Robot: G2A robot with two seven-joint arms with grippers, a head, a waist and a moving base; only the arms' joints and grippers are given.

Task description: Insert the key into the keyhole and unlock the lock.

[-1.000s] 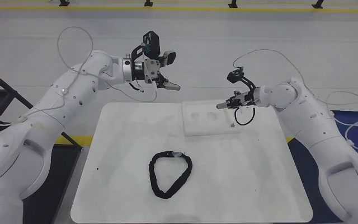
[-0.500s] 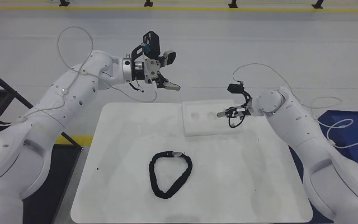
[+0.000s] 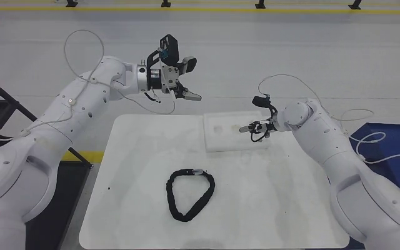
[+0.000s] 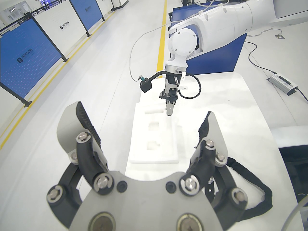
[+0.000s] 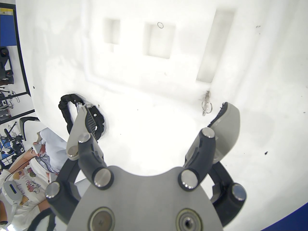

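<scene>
At the near edge of the white foam tray [image 5: 187, 5], just off the near end of its long slot [image 5: 215, 46], lies the key [image 5: 206, 103] with its ring. Whether it rests on the tray's lip or on the counter [image 3: 275, 200] just past it, I cannot tell. Its long axis runs roughly 12 to 6, taking the counter as seen from above.

The right gripper [image 5: 154, 109] hangs over that spot with its fingers [image 5: 227, 118] spread wide and nothing between them. They stand on a line of about 9 to 3, so crosswise to the key. The key is not centred in that span; it sits just beside the 3 o'clock finger. By my reading the step in hand is the pickup. The coming move calls for a small shift toward 3 o'clock before lowering and closing across the key's width.

The lock [image 3: 190, 194], a black loop, lies mid-counter, toward 7 o'clock from the key and well apart. The left gripper [image 3: 190, 95], fingers also wide and empty, is held high past the counter's 11 o'clock edge, so the right arm is far nearer.
</scene>
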